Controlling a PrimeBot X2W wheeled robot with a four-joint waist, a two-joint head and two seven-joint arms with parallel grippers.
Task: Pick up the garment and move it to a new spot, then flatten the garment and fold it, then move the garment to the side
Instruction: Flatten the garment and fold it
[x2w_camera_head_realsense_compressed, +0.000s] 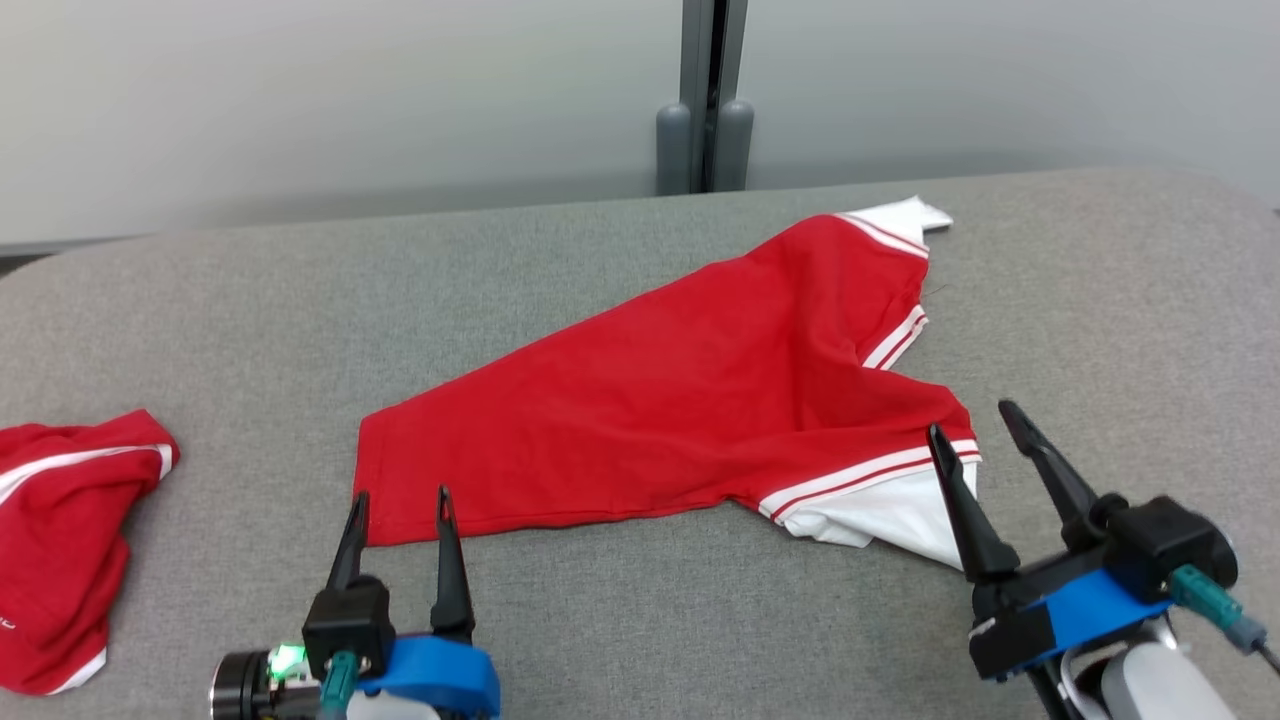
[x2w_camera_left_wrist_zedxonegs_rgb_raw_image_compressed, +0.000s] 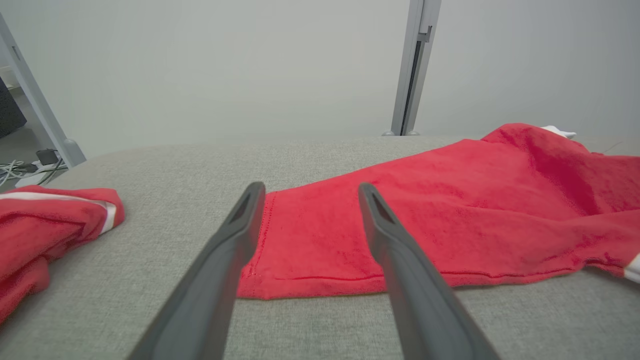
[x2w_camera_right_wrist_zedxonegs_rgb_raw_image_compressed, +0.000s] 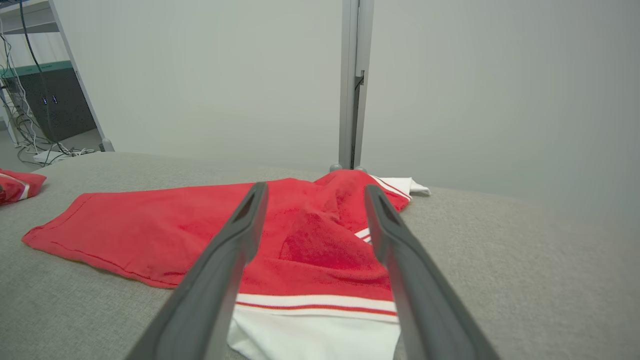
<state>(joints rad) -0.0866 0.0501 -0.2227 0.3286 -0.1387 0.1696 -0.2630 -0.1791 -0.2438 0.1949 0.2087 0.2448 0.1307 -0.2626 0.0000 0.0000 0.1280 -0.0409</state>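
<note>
The garment (x2w_camera_head_realsense_compressed: 680, 400) is a red shirt with white-striped sleeves and white trim, lying folded over in a rough triangle on the grey table (x2w_camera_head_realsense_compressed: 600, 620). My left gripper (x2w_camera_head_realsense_compressed: 400, 505) stands open at the garment's near left corner (x2w_camera_left_wrist_zedxonegs_rgb_raw_image_compressed: 310, 250), its fingertips just at the hem. My right gripper (x2w_camera_head_realsense_compressed: 978, 425) is open over the white-edged sleeve at the near right, and that sleeve (x2w_camera_right_wrist_zedxonegs_rgb_raw_image_compressed: 320, 305) lies below and beyond its fingers. The garment's far sleeve (x2w_camera_head_realsense_compressed: 900, 225) points toward the back right.
A second red garment (x2w_camera_head_realsense_compressed: 60, 540) lies crumpled at the table's left edge; it also shows as a red heap (x2w_camera_left_wrist_zedxonegs_rgb_raw_image_compressed: 45, 225) in the left wrist view. A grey post (x2w_camera_head_realsense_compressed: 705, 100) stands behind the table against a pale wall. Bare grey cloth stretches right of the shirt.
</note>
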